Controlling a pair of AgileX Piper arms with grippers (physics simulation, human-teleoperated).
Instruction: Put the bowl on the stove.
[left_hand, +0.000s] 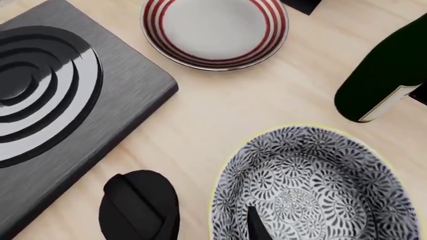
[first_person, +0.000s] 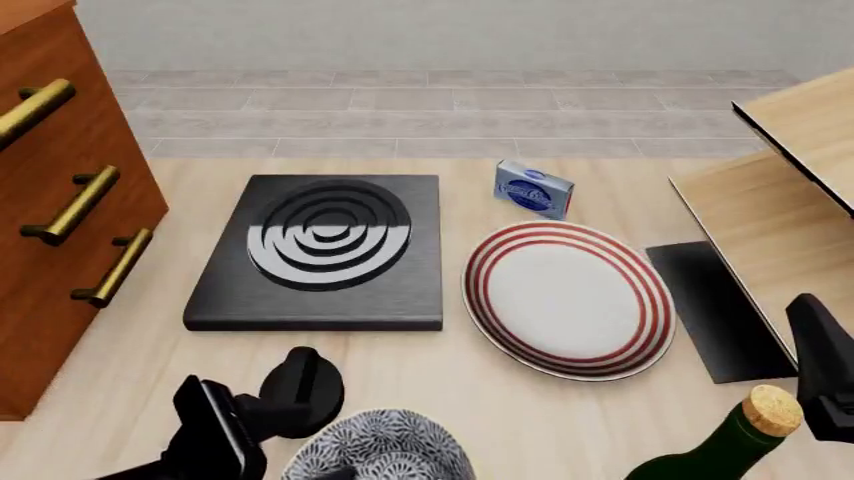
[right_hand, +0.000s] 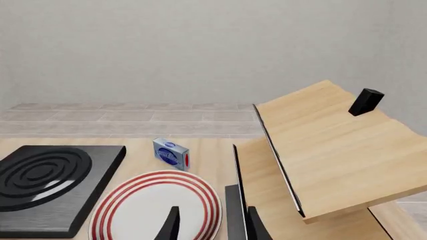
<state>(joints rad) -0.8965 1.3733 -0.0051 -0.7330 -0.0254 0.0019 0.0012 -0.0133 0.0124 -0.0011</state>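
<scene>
The bowl (left_hand: 313, 190), deep with a black-and-white floral pattern, sits on the table at the near edge (first_person: 380, 445), in front of the stove. The stove (first_person: 320, 250), a black slab with a ringed burner, lies at the centre-left (left_hand: 47, 100). My left gripper (left_hand: 213, 227) is open and straddles the bowl's rim: one fingertip (left_hand: 257, 227) is inside the bowl, the other is outside and blends into a black knob. My right gripper (right_hand: 213, 225) is open and holds nothing, hovering to the right of the plate.
A red-ringed white plate (first_person: 567, 297) lies right of the stove. A black knob (first_person: 300, 388) stands between stove and bowl. A corked dark bottle (first_person: 727, 445) is near right. There is a blue box (first_person: 534, 188), a drawer cabinet (first_person: 60, 200) and a wooden shelf (first_person: 787, 200).
</scene>
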